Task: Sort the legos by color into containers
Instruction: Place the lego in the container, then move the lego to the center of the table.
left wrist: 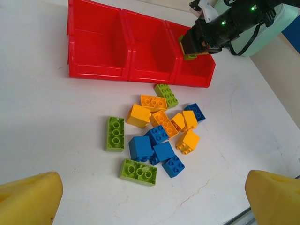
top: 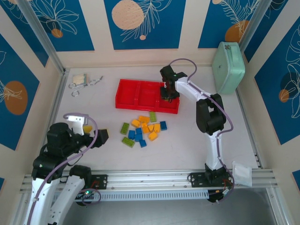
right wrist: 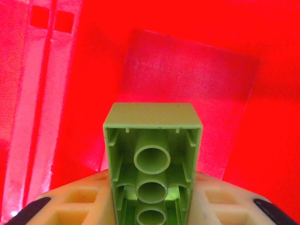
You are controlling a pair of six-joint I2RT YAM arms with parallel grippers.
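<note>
The red tray (top: 140, 107) lies at the back middle of the table with three square compartments (left wrist: 98, 70). My right gripper (top: 168, 95) hangs over the right compartment, opening around a light green lego (right wrist: 152, 154) turned underside toward the camera between the pale pads (right wrist: 70, 201); this brick also shows at the tray's right end (left wrist: 187, 52). A loose pile of orange-yellow, blue and light green legos (top: 143, 129) lies in front of the tray (left wrist: 161, 133). My left gripper (top: 93, 133) stands open to the left of the pile, its yellow fingertips (left wrist: 33, 199) wide apart.
A mint-green rounded case (top: 228, 67) leans at the back right. Metal clips (top: 84, 83) lie at the back left. An aluminium rail (top: 164, 177) runs along the near edge. Bare table lies right of the pile.
</note>
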